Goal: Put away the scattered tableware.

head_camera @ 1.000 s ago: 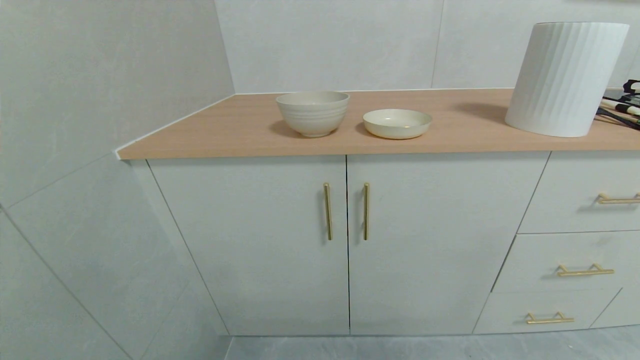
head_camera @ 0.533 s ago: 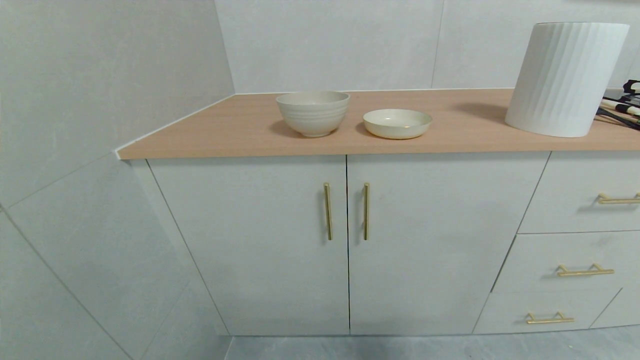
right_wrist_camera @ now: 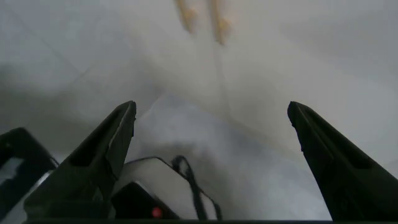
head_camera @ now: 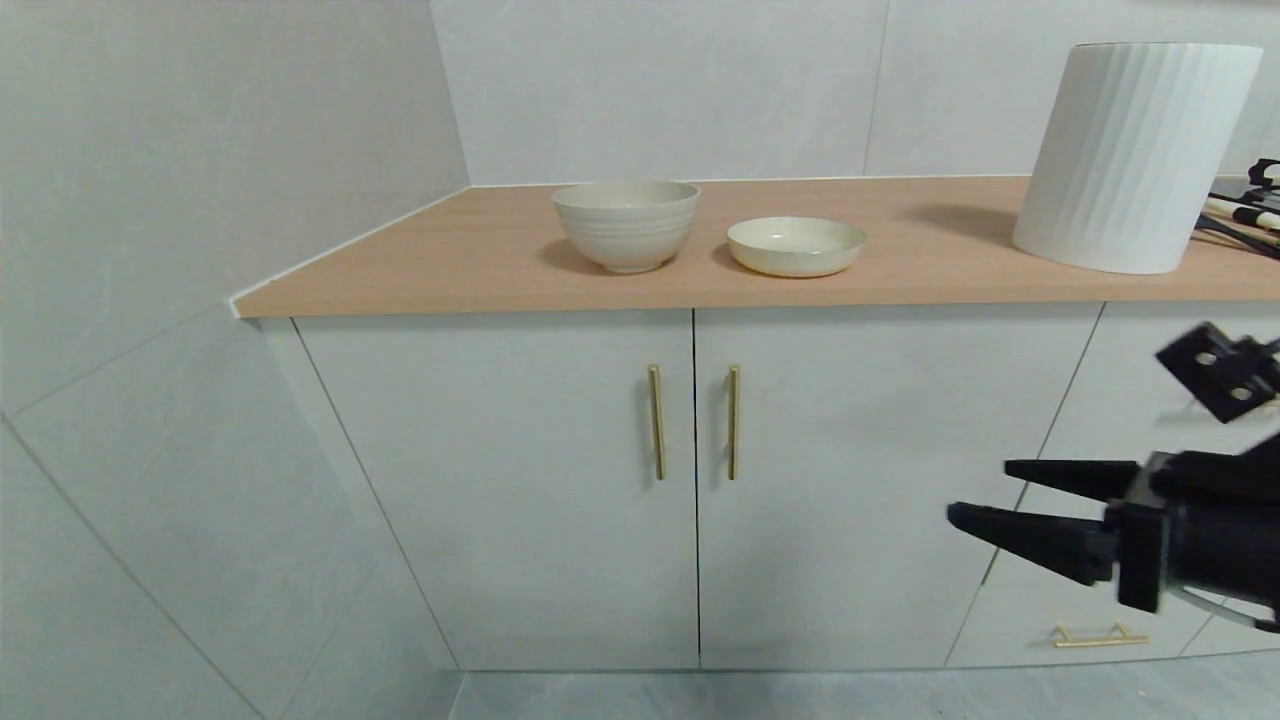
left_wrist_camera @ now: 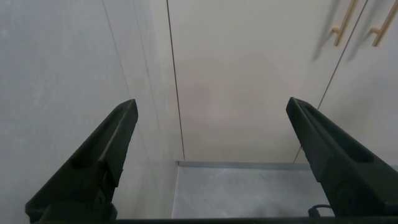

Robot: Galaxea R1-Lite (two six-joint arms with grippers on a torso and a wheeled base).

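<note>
Right gripper: jaws spread, nothing between them. It has entered the head view from the right within the last half second and now hangs low in front of the white cabinet, right of the two brass bar handles. Left gripper: jaws likewise released and empty, facing the foot of the cabinet's left door. The ribbed beige bowl and the shallow cream dish stand unmoved, just beside each other and apart, on the wooden countertop, well above both grippers. A tall white ribbed container stands at far right. Assessment: work is only starting; no tableware is stored, and the right arm appears bound for a door handle.
</note>
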